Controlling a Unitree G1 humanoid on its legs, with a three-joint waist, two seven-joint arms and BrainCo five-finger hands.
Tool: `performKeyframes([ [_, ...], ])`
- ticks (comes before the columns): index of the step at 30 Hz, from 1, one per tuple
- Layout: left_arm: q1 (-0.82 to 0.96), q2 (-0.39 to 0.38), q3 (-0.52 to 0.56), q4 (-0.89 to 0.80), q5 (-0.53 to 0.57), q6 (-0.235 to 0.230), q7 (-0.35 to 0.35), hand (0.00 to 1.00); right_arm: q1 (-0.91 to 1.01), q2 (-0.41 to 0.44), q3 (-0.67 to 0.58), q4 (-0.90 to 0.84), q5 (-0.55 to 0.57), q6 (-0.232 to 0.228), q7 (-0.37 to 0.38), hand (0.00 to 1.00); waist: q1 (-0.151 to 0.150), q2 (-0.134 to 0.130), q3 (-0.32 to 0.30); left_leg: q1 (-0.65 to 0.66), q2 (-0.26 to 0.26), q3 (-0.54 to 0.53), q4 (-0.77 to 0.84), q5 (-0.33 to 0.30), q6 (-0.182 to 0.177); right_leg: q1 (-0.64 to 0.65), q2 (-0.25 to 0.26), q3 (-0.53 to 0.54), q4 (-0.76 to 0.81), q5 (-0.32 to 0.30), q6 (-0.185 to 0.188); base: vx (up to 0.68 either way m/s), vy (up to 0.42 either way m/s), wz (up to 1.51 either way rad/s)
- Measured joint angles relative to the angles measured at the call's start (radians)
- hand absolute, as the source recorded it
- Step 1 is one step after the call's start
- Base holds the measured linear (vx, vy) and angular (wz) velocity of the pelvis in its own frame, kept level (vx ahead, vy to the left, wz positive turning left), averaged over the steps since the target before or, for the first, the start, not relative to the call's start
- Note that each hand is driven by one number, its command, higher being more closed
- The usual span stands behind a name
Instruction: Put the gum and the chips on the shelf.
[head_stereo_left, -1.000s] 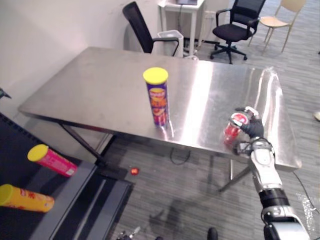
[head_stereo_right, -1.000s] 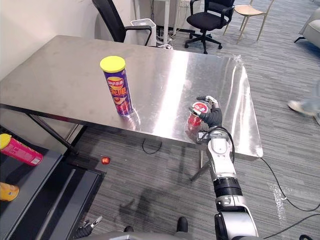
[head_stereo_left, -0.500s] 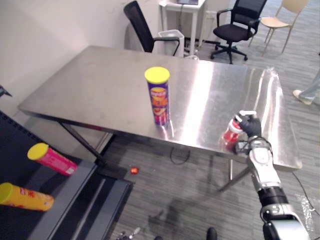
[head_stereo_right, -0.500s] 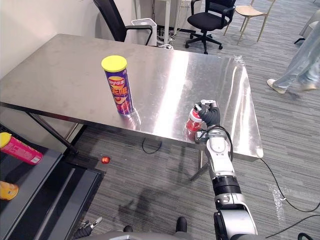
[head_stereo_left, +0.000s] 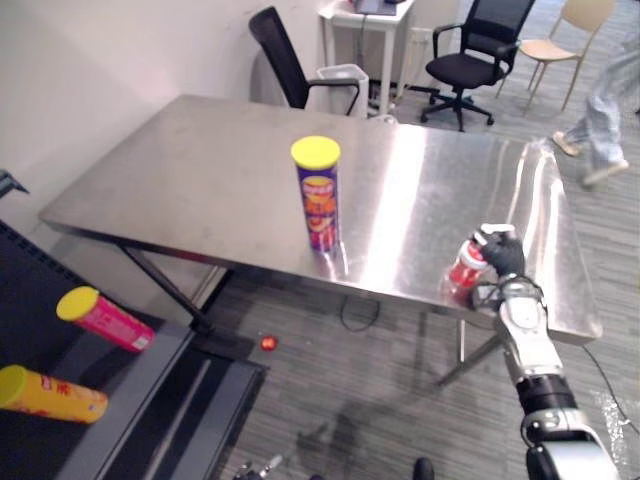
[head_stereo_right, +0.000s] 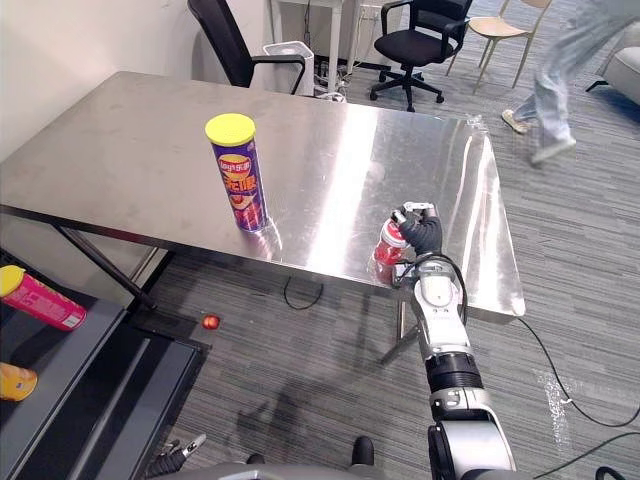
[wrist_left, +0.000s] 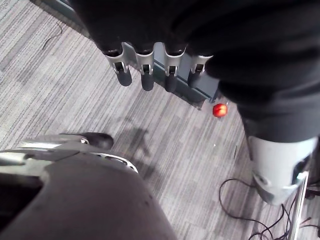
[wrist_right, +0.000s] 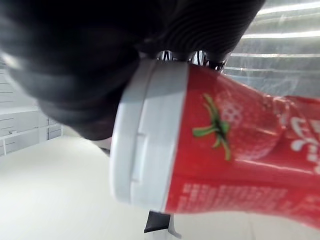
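**A:** Right wrist view first: what have you got?

**B:** My right hand has its fingers curled over the white-lidded end of the gum. It is a red tub, leaning on the bench at the bench's 4 o'clock corner, near the front edge. I judge it light and stiff, but the glossy wall could slip. A hold on the lid alone may let it swing, so lower round the body would be surer.

**A:** And the other hand?

**B:** My left hand hangs over the carpet, fingers straight and slightly apart, holding nothing.

**A:** What lies around?

**B:** The shelf is low at 8 o'clock. A pink can and an orange can lie on it, so room there is tighter. A small red ball sits on the floor between shelf and bench. The chips stand upright mid-bench, at 10 o'clock from the gum and well apart from it. They look tall, light and easily tipped, best taken round the middle. Beyond are a black chair at 12 o'clock and a person at 1 o'clock, well clear of my path.
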Motion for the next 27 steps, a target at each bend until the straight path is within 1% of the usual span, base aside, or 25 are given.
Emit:
performKeyframes([
  [1, -0.001, 0.0, 0.0, 0.0, 0.0, 0.0, 0.002, 0.0, 0.0, 0.006, -0.021, -0.002, -0.002, 0.0, -0.009, 1.0, 0.001, 0.0, 0.0, 0.0, 0.0, 0.0, 0.0, 0.0, 0.0, 0.0, 0.0, -0.001, 0.0, 0.0, 0.0, 0.0, 0.0, 0.0],
  [5, -0.001, 0.0, 0.002, 0.0, 0.0, 0.001, 0.006, 0.0, 0.0, 0.008, -0.042, -0.039, -0.002, 0.0, -0.041, 1.0, 0.0, 0.0, 0.0, 0.001, 0.0, 0.0, 0.0, 0.0, 0.0, 0.001, 0.0, -0.001, 0.0, 0.0, 0.0, 0.0, 0.0, 0.0],
  [9, 0.0, 0.0, 0.003, 0.0, 0.001, 0.001, 0.007, 0.0, -0.001, 0.009, -0.069, -0.106, -0.001, -0.004, -0.052, 1.0, -0.001, -0.001, -0.001, 0.003, 0.0, -0.001, 0.0, 0.0, 0.0, 0.004, 0.0, -0.002, 0.0, 0.0, 0.0, 0.0, 0.0, 0.0],
  [10, 0.0, 0.0, 0.003, 0.0, 0.001, 0.001, 0.007, 0.0, -0.001, 0.009, -0.073, -0.12, -0.001, -0.005, -0.055, 0.0, -0.001, -0.001, -0.001, 0.003, 0.0, -0.002, 0.001, 0.001, 0.001, 0.005, -0.001, -0.003, 0.0, 0.0, 0.0, 0.0, 0.0, 0.0],
  [13, 0.0, 0.0, 0.003, 0.0, 0.001, 0.001, 0.007, 0.0, -0.001, 0.009, -0.085, -0.129, -0.001, -0.006, -0.07, 0.0, 0.0, -0.001, -0.001, 0.004, 0.0, -0.003, 0.001, 0.001, 0.002, 0.006, -0.001, -0.004, 0.0, 0.0, 0.0, 0.0, 0.0, 0.0],
  [19, 0.001, 0.0, 0.003, 0.0, 0.002, 0.005, 0.007, 0.0, -0.001, 0.009, -0.092, -0.131, -0.001, -0.006, -0.072, 0.0, -0.003, -0.002, -0.001, 0.004, 0.0, -0.003, 0.002, 0.001, 0.002, 0.006, -0.001, -0.004, 0.0, 0.0, 0.0, 0.0, 0.0, 0.0],
  [20, 0.0, 0.0, 0.003, -0.003, 0.002, 0.013, 0.007, 0.0, 0.0, 0.009, -0.092, -0.144, -0.001, -0.005, -0.072, 0.0, -0.004, -0.002, -0.001, 0.004, -0.001, -0.003, 0.002, 0.001, 0.002, 0.006, -0.001, -0.004, 0.0, 0.0, 0.0, 0.0, 0.0, 0.0],
  [25, 0.005, 0.0, 0.004, -0.017, 0.011, 0.02, 0.008, 0.0, 0.002, 0.009, -0.092, -0.238, 0.006, -0.008, -0.065, 0.0, -0.005, -0.002, -0.001, 0.004, 0.0, -0.003, 0.003, 0.001, 0.002, 0.007, -0.001, -0.004, 0.0, 0.0, 0.0, 0.0, 0.0, 0.0],
  [27, 0.007, 0.0, 0.004, -0.02, 0.013, 0.02, 0.008, 0.0, 0.005, 0.011, -0.091, -0.255, 0.006, -0.013, -0.046, 0.0, -0.005, -0.003, -0.002, 0.004, 0.0, -0.002, 0.004, 0.001, 0.002, 0.007, -0.001, -0.004, 0.0, 0.001, 0.001, 0.0, 0.0, 0.0],
])
